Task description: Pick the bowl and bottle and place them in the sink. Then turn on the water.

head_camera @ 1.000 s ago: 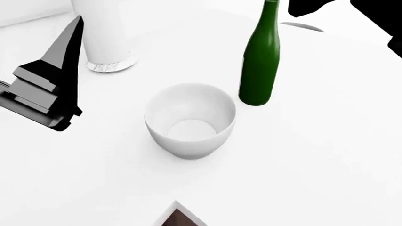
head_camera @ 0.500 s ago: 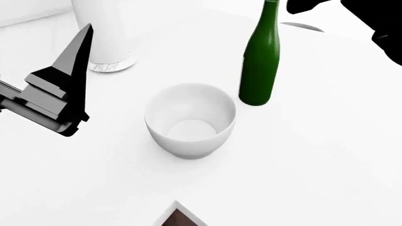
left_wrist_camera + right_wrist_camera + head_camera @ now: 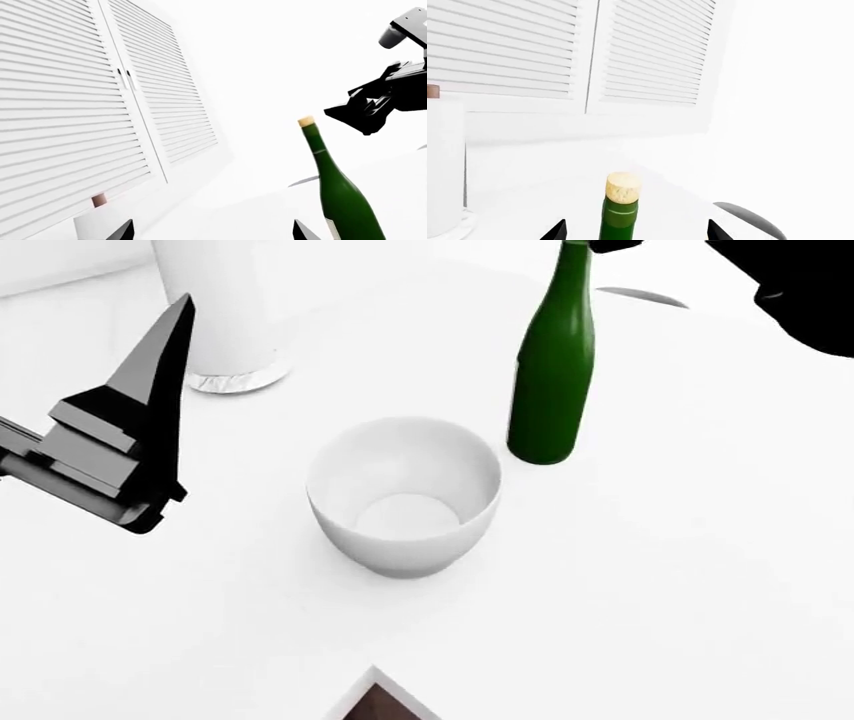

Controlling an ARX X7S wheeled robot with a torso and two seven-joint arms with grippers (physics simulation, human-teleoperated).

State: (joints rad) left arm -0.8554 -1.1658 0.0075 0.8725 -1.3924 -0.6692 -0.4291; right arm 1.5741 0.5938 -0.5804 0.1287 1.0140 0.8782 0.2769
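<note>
The white bowl [image 3: 404,495] stands upright and empty on the white counter. Just behind it to the right stands the dark green bottle [image 3: 550,370], corked. My left gripper [image 3: 167,330] hovers to the left of the bowl, clear of it. In the left wrist view it [image 3: 212,231] is open and holds nothing, with the bottle [image 3: 340,195] off to one side. My right gripper [image 3: 787,280] hangs above and to the right of the bottle. In the right wrist view it [image 3: 636,229] is open, its fingertips wide on either side of the bottle's neck [image 3: 620,210], not touching. Sink and water are out of view.
A tall white cylinder with a silvery base [image 3: 227,310] stands behind the bowl to the left. A flat grey disc [image 3: 641,295] lies behind the bottle. White louvred cupboard doors [image 3: 560,50] back the counter. A brown corner [image 3: 380,705] shows at the counter's front edge.
My left gripper has moved right, toward the bowl, and a little down in the head view. The right gripper has shifted slightly near the bottle's top. Bowl and bottle have not moved.
</note>
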